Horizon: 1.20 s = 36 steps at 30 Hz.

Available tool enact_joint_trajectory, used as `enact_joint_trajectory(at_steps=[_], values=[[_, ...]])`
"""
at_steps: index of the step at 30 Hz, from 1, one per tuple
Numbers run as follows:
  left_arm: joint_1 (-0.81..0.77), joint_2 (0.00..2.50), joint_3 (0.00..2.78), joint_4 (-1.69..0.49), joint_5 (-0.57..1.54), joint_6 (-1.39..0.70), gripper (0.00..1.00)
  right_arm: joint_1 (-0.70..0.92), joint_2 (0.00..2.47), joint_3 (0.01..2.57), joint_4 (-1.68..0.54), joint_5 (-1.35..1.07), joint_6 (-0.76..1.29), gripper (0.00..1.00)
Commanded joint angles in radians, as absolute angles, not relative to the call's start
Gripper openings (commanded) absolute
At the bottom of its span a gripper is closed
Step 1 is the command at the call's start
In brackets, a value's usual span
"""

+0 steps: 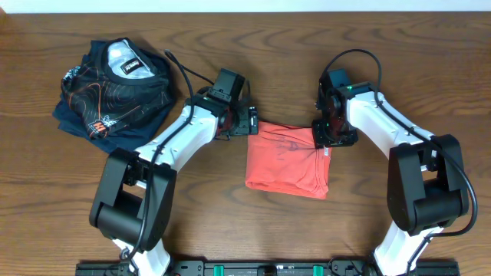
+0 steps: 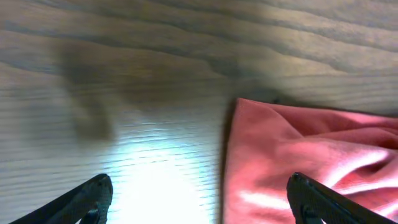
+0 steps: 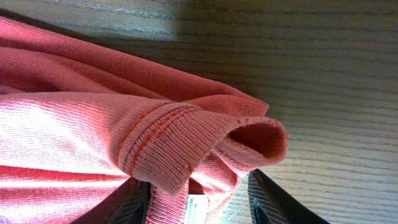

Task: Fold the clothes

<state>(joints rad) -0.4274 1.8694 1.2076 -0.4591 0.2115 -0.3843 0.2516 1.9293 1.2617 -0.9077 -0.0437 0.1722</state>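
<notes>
Fabric shows in both wrist views. The coral-red T-shirt lies folded into a rough rectangle near the middle of the desk, well in from every edge and between my two arms. My left end effector sits at the shirt's far left corner and is released: its dark fingers stand wide apart, one over bare wood and the other over the shirt's left border, gripping nothing. My right end effector is at the shirt's far right corner and is part open around the cloth; a rolled fold with a stitched hem bunches up between its fingers, and a scrap of white label shows just below that fold. From overhead the shirt's top face shows only faint creases, and I cannot read any lettering on it. The dark navy garment with its orange contour lines lies crumpled toward the desk's far left corner, well apart from the shirt and untouched by either arm.
</notes>
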Motion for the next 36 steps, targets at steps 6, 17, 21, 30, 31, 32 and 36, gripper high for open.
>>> enact_joint_trajectory(at_steps=[6, 17, 21, 30, 31, 32, 36], values=[[-0.431, 1.957, 1.196, -0.378, 0.507, -0.374, 0.92, 0.243, 1.947, 1.259, -0.907, 0.026, 0.183, 0.50], [-0.434, 1.958, 1.195, -0.349, 0.591, -0.347, 0.92, 0.243, 1.947, 1.259, -0.905, 0.026, 0.183, 0.50], [-0.433, 1.964, 1.195, -0.348, 0.590, -0.322, 0.91, 0.243, 1.947, 1.259, -0.906, 0.026, 0.183, 0.51], [-0.445, 2.059, 1.195, -0.341, 0.565, -0.308, 0.69, 0.242, 1.947, 1.259, -0.910, 0.025, 0.183, 0.51], [-0.450, 2.069, 1.195, -0.342, 0.565, -0.307, 0.58, 0.242, 1.947, 1.259, -0.910, 0.025, 0.183, 0.51], [-0.451, 2.073, 1.195, -0.342, 0.565, -0.296, 0.45, 0.242, 1.947, 1.259, -0.912, 0.026, 0.183, 0.51], [-0.433, 2.033, 1.199, -0.351, 0.553, -0.243, 0.06, 0.242, 1.947, 1.259, -0.920, 0.026, 0.183, 0.50]])
